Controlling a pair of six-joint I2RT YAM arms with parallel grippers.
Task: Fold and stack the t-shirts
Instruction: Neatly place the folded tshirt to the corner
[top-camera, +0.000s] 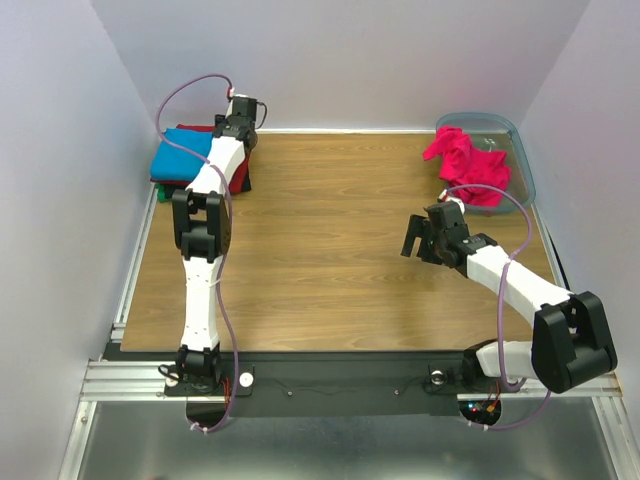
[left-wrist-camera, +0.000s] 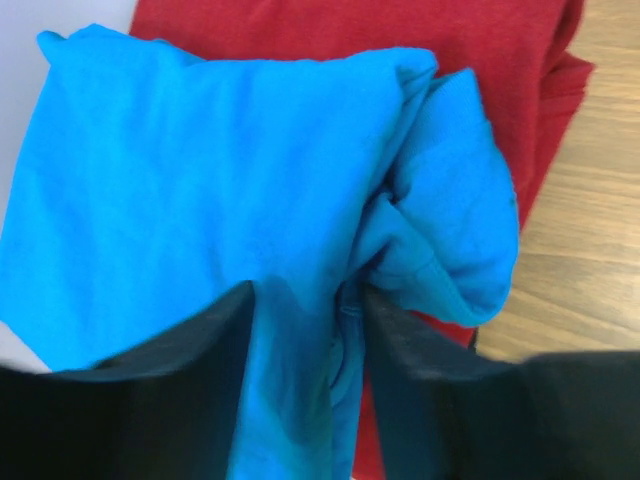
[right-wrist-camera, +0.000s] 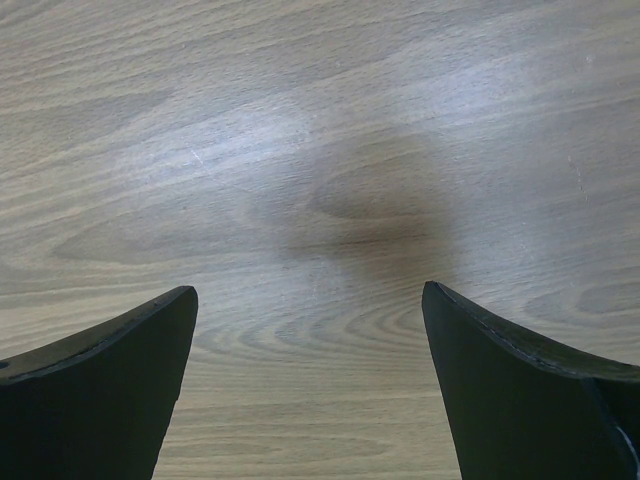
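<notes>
A bright blue t-shirt (top-camera: 180, 155) lies folded on top of a dark red one (top-camera: 239, 181) on the stack at the table's far left. My left gripper (top-camera: 233, 133) hangs right over that stack. In the left wrist view its jaws stand apart, and a loose ridge of the blue t-shirt (left-wrist-camera: 200, 180) lies between them on the dark red shirt (left-wrist-camera: 350, 25). A crumpled magenta-pink t-shirt (top-camera: 465, 160) spills over the rim of the bin at the far right. My right gripper (top-camera: 418, 238) hovers wide open over bare wood (right-wrist-camera: 310, 150), holding nothing.
The translucent blue-grey bin (top-camera: 521, 150) stands in the far right corner. A green edge (top-camera: 159, 194) peeks out at the bottom of the stack. White walls close in the table on three sides, and a metal rail runs along the left edge (top-camera: 130, 290).
</notes>
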